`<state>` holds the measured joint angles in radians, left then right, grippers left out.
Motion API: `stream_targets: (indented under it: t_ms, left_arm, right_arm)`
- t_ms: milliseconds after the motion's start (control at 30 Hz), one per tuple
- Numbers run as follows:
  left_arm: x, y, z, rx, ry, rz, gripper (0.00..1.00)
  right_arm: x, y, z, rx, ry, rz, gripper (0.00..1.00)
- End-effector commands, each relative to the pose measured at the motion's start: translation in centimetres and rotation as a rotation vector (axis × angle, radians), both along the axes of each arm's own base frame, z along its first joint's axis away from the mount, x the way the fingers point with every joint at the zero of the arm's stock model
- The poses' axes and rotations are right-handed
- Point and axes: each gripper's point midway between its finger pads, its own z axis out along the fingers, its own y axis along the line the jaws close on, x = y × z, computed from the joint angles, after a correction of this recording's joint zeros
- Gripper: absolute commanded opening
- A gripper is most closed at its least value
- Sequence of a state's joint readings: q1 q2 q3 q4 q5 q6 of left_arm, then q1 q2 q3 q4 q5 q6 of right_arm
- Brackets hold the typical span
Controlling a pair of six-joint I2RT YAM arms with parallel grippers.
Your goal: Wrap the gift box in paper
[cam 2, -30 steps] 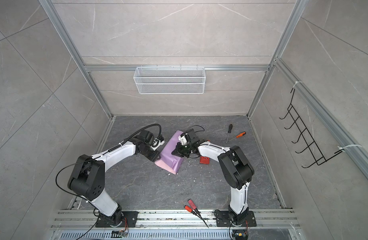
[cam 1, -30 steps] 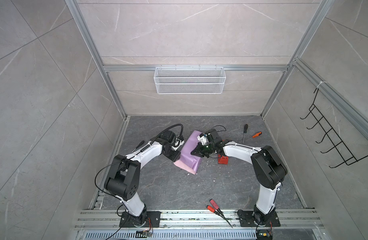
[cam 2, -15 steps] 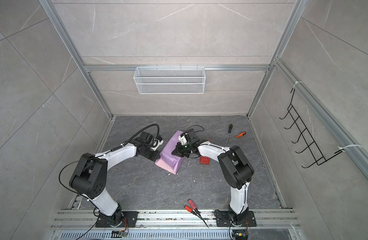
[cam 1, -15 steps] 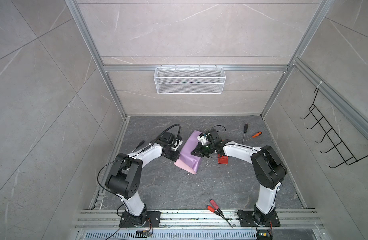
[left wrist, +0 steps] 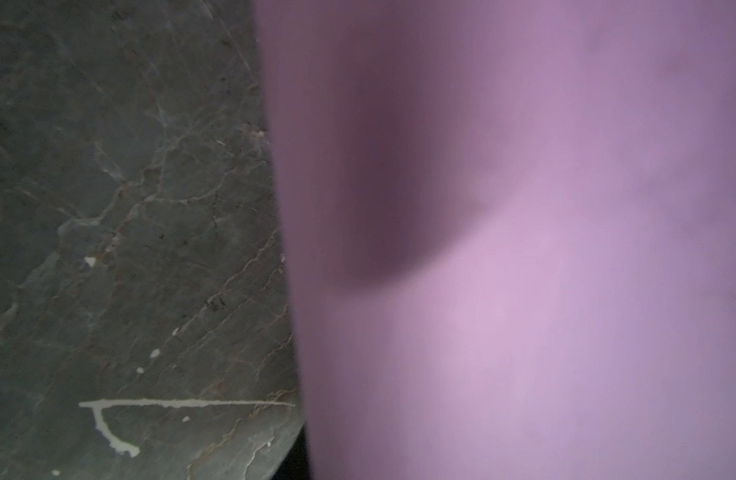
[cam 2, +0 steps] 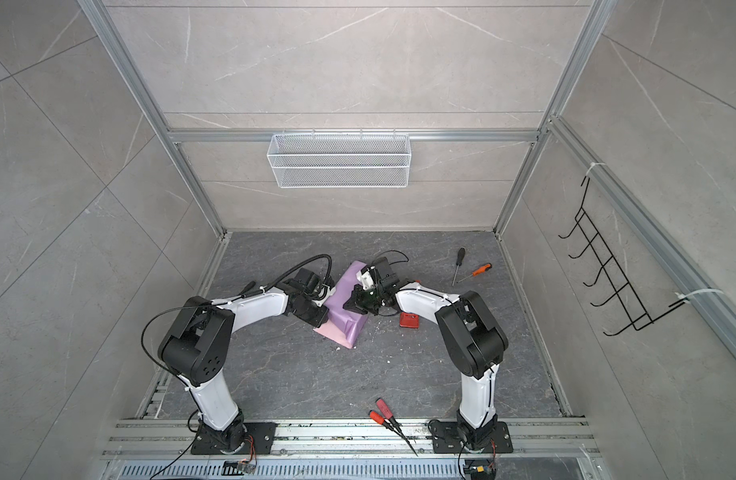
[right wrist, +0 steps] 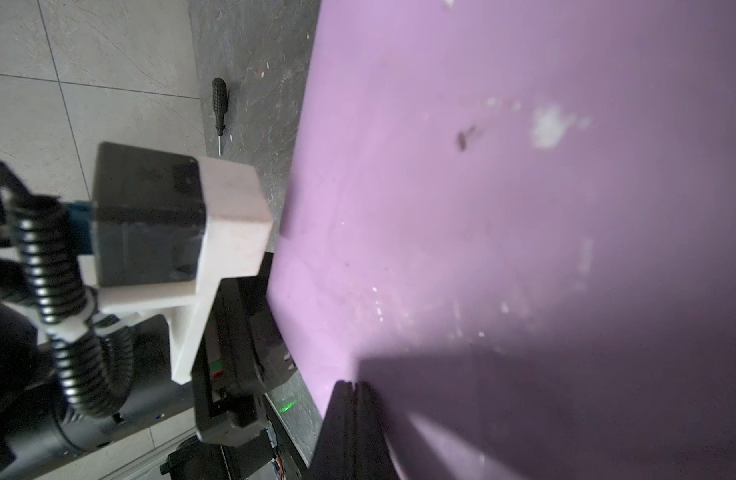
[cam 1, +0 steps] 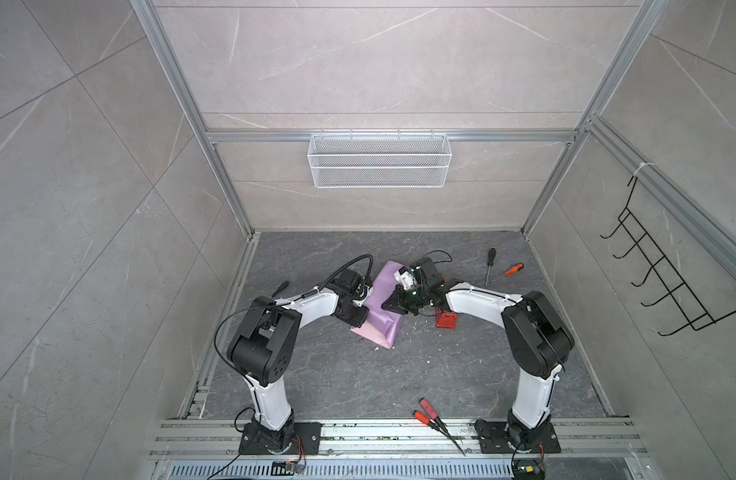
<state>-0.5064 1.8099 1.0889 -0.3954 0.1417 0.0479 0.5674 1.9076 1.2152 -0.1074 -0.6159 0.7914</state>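
The paper (cam 1: 379,291) lies at the middle of the table (cam 1: 337,374), lilac side up, raised in a box-shaped hump, with a pink strip flat along its near edge. The gift box itself is hidden from me in every view. My right gripper (cam 1: 390,308) rests on top of the paper, its fingers (right wrist: 341,415) pressed together, and I cannot tell whether they pinch any of the sheet. My left gripper (cam 1: 355,318) is against the paper's left side. Its camera sees only blurred lilac and bare table top, so I cannot tell how wide it stands or whether it holds anything. A red tape dispenser (cam 1: 446,321) sits just right of the paper, and two screwdrivers (cam 1: 490,262) lie farther right.
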Motion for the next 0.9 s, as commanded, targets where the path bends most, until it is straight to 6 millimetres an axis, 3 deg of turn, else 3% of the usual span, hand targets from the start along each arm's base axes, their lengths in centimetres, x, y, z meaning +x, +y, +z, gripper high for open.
stream_targets:
  t_ms: [0, 200, 367, 433, 600, 767, 867]
  left_arm:
    - [1.4, -1.0, 0.8, -0.028, -0.041, 0.026, 0.18]
    - [2.1, -1.0, 1.3, -0.012, -0.056, 0.033, 0.04]
    - [1.8, -0.9, 1.5, -0.007, -0.052, 0.028, 0.03]
    - [1.6, -0.8, 1.9, -0.013, -0.064, 0.026, 0.07]
    - [0.4, -0.7, 3.8, -0.038, -0.079, -0.015, 0.33]
    - [-0.7, -0.2, 5.4, -0.069, -0.089, -0.097, 0.46]
    - [-0.6, 1.2, 6.1, -0.083, -0.073, -0.093, 0.47]
  right_arm:
    - [-3.6, -1.1, -5.2, -0.133, 0.150, 0.024, 0.00]
    - [-3.8, -1.0, -5.5, -0.128, 0.156, 0.020, 0.00]
    - [-4.0, -0.8, -5.6, -0.123, 0.168, 0.021, 0.00]
    - [-4.0, -0.9, -5.5, -0.128, 0.157, 0.026, 0.00]
    - [-4.1, -0.9, -5.5, -0.142, 0.165, 0.032, 0.00]
    - [-4.2, -1.2, -6.0, -0.160, 0.168, 0.039, 0.00]
    - [-4.3, -0.9, -5.5, -0.136, 0.162, 0.026, 0.00]
